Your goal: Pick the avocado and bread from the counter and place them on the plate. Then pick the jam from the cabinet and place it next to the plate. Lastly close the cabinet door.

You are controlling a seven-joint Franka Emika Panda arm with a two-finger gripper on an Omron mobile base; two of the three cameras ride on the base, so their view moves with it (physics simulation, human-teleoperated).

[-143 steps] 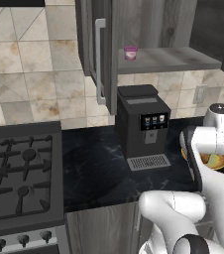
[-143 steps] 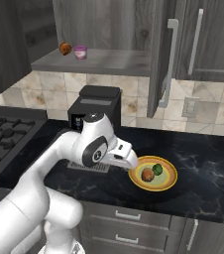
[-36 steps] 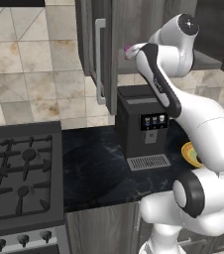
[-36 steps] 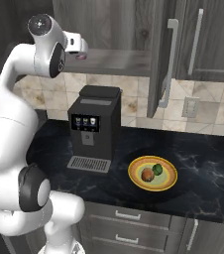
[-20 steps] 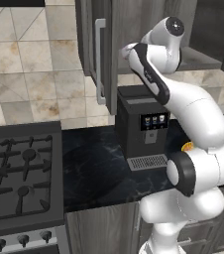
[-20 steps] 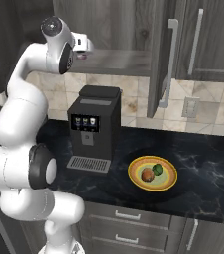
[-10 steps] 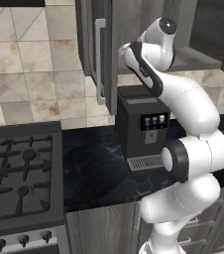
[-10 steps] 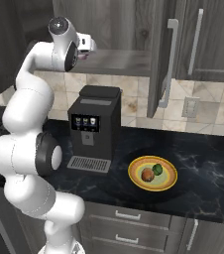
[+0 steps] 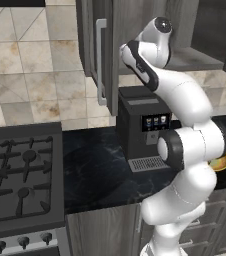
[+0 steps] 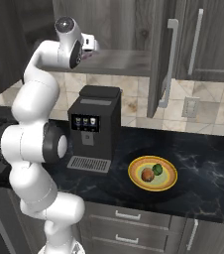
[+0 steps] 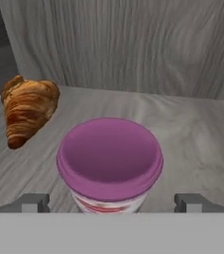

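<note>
1. The gripper [image 11: 111, 201] is spread wide and grasps nothing; in the hand view its two fingertips [image 11: 34, 202] stand one on each side of the jam jar [image 11: 109, 161], apart from its wall.
2. The jar stands upright on the grey shelf [image 11: 193, 144] inside the cabinet [image 10: 134, 20], lid facing the hand camera, with the wood-grain back wall behind it.
3. A croissant [image 11: 27, 109] lies on the same shelf, near the jar and to its left in the hand view, not touching it.
4. In the right base view the arm reaches up to the shelf, above the coffee machine [image 10: 91, 126], and the hand [image 10: 88, 44] sits at the shelf's front edge.
5. The cabinet door [image 10: 162, 59] hangs open, to the right of the jar's shelf in the right base view, its silver handle [image 10: 168, 62] upright.
6. The plate [image 10: 152, 173] rests on the black counter [image 10: 208, 163], below the shelf and to the right of the coffee machine.
7. On the plate the bread [image 10: 147, 174] and the avocado [image 10: 158, 169] lie just beside each other.
8. A gas stove [image 9: 20, 175] sits left of the coffee machine in the left base view.
</note>
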